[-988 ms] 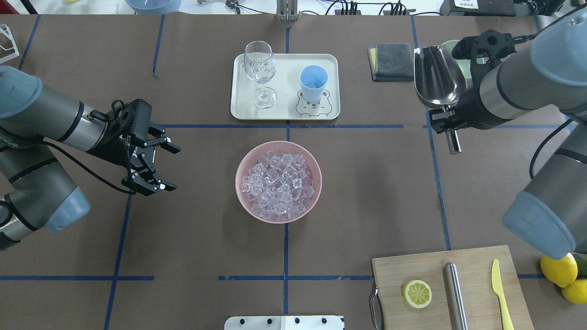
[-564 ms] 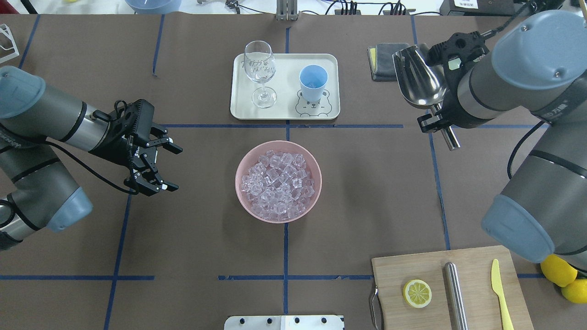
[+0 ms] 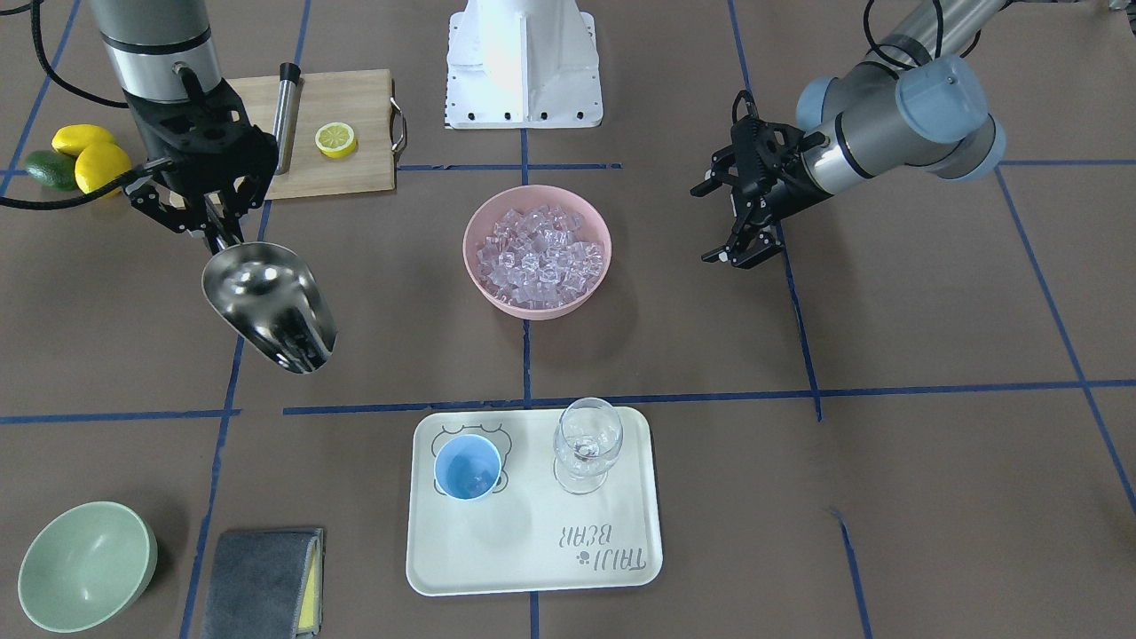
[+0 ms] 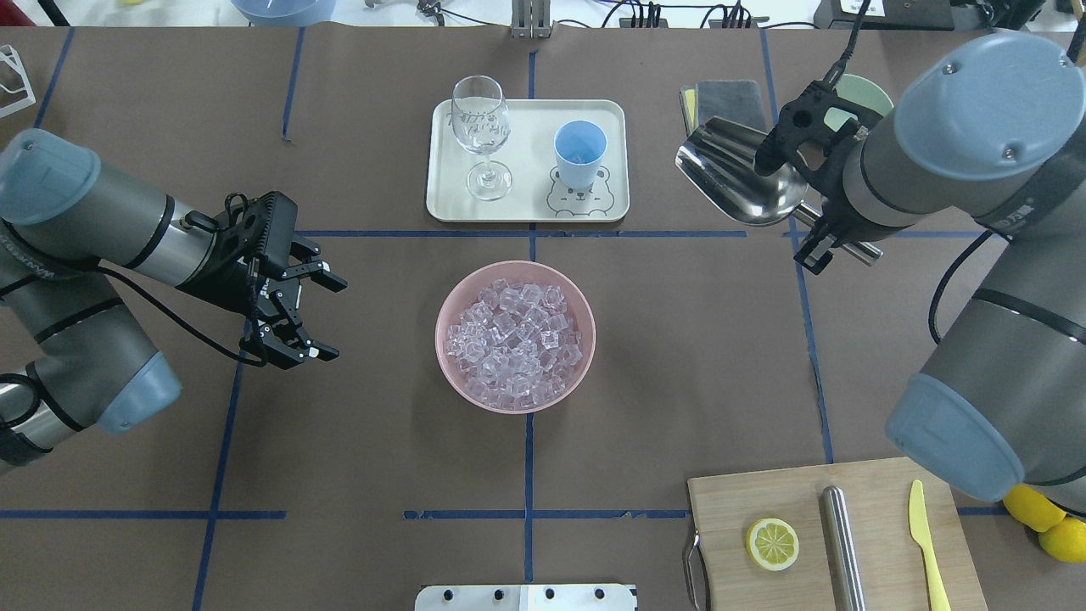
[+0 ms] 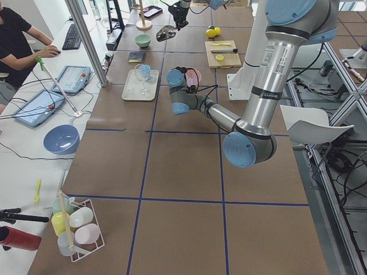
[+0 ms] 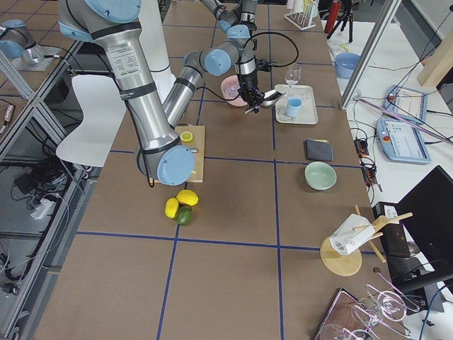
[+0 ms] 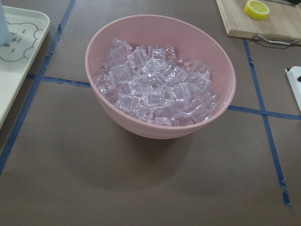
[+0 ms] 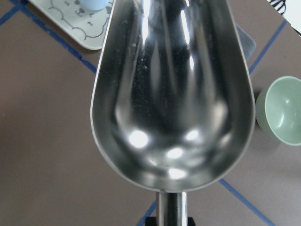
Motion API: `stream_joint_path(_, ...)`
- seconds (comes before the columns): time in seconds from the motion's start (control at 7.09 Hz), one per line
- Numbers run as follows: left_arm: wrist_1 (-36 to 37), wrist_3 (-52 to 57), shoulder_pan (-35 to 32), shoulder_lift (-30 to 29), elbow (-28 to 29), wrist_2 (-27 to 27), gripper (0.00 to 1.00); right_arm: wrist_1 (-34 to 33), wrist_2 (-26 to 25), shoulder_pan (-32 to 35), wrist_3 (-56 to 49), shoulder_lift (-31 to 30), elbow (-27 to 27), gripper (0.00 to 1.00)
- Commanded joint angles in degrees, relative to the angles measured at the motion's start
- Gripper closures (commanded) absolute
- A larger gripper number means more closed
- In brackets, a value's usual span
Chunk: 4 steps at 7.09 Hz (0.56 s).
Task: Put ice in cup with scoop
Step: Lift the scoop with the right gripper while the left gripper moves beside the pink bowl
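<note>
The right gripper (image 3: 216, 232) was clamped on the handle of the empty scoop (image 4: 734, 178), held in the air toward the table's far right corner. The left gripper (image 4: 335, 318) had its fingers apart. The ice (image 4: 515, 339) filled a pink bowl (image 4: 439, 335) at the table's middle. The cup (image 4: 580, 157) stood on a tray (image 4: 526, 119) near the far edge.

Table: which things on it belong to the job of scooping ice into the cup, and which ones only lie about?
For the job: scoop, ice, pink bowl holding it, light-blue cup.

Lying about: wine glass, green bowl, grey cloth, cutting board, lemon half, steel cylinder, yellow knife.
</note>
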Motion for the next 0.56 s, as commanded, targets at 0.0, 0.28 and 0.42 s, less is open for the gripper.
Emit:
stream_joint_path(0.0,-0.09,-0.06,2.12,-2.20,1.50,3.01,0.00,-15.93,-0.07,-0.81,-12.35,6.78,0.50,1.00)
stream_joint_path(0.28,-0.26,0.20,5.12,-3.97,3.43,6.60,0.00,-20.93,0.01,-1.69,-16.01,8.49,0.68,1.00)
stream_joint_path(0.42,-0.35,0.21,6.43,-4.58,3.88,9.41,0.00,-21.11,0.02,-2.47,-18.12,8.49,0.68,1.00)
